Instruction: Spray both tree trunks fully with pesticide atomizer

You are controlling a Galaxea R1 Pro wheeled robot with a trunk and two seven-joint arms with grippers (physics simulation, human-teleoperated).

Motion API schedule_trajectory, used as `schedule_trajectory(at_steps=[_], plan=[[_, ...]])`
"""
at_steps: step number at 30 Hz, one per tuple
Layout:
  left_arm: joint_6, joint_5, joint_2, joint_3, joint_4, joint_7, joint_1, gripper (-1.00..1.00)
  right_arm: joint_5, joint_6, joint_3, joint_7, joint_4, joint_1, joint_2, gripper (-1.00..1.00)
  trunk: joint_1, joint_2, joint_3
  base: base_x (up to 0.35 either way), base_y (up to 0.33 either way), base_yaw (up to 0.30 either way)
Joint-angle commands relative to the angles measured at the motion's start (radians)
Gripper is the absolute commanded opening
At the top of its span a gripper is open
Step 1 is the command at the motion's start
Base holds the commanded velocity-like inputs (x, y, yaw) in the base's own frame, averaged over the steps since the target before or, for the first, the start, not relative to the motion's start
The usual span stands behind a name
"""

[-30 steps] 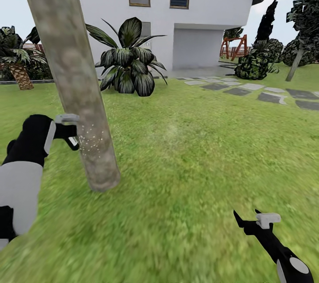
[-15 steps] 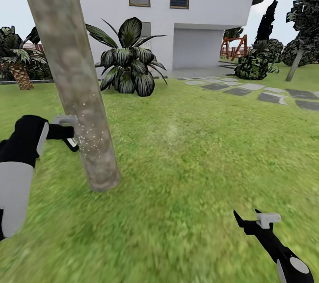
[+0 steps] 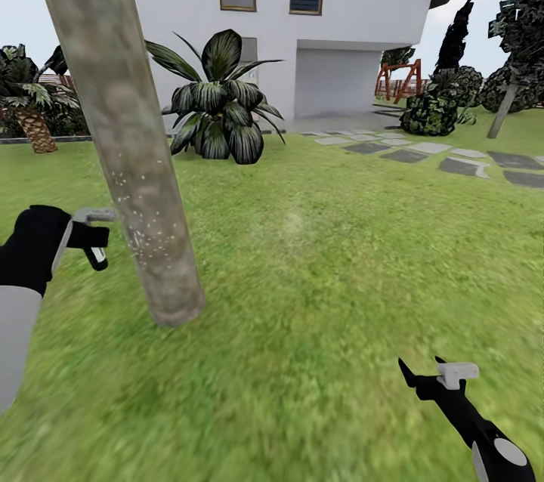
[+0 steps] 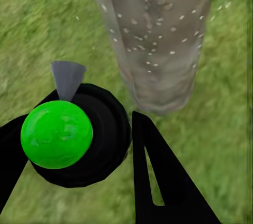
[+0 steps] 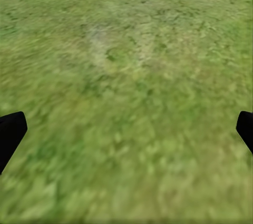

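Atomizer (image 3: pixel 97 251) left of trunk (image 3: pixel 128 165) — apart

A thick, grey-brown mottled tree trunk (image 3: pixel 125 142) is leaning on the lawn. White pesticide specks (image 3: pixel 143 229) are dotting its lower part. The dark, green-spotted atomizer (image 4: pixel 74 134) is pointing at it from just beside.

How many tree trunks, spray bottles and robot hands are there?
Thick grey-brown mottled tree trunk: 1
Small dark spray bottle with a green spot: 1
Black end effectors: 2, left and right
Total: 4
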Motion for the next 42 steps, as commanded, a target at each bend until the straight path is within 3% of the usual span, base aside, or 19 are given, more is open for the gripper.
schedule_trajectory(at_steps=[1, 18, 33, 42], plan=[[0.006, -0.012, -0.004, 0.002, -0.019, -0.009, -0.001, -1.00, 0.010, -0.007, -0.004, 0.004, 0.000, -0.001, 0.001, 1.00, 0.000, 0.000, -0.001, 0.000, -0.215, 0.000], [0.009, -0.011, -0.011, 0.004, -0.038, -0.008, -0.001, -1.00, 0.010, -0.007, -0.004, 0.004, -0.001, -0.001, 0.001, 1.00, 0.000, 0.000, -0.001, 0.000, -0.271, 0.002], [0.009, -0.011, -0.012, 0.004, -0.037, -0.008, -0.001, -1.00, 0.010, -0.007, -0.004, 0.004, 0.000, -0.001, 0.001, 1.00, 0.000, 0.000, -0.001, 0.002, -0.274, 0.122], [0.007, -0.012, -0.012, 0.004, -0.037, -0.007, -0.001, -1.00, 0.010, -0.007, -0.003, 0.004, 0.000, -0.001, 0.001, 1.00, 0.000, 0.000, -0.001, 0.181, -0.234, 0.016]])
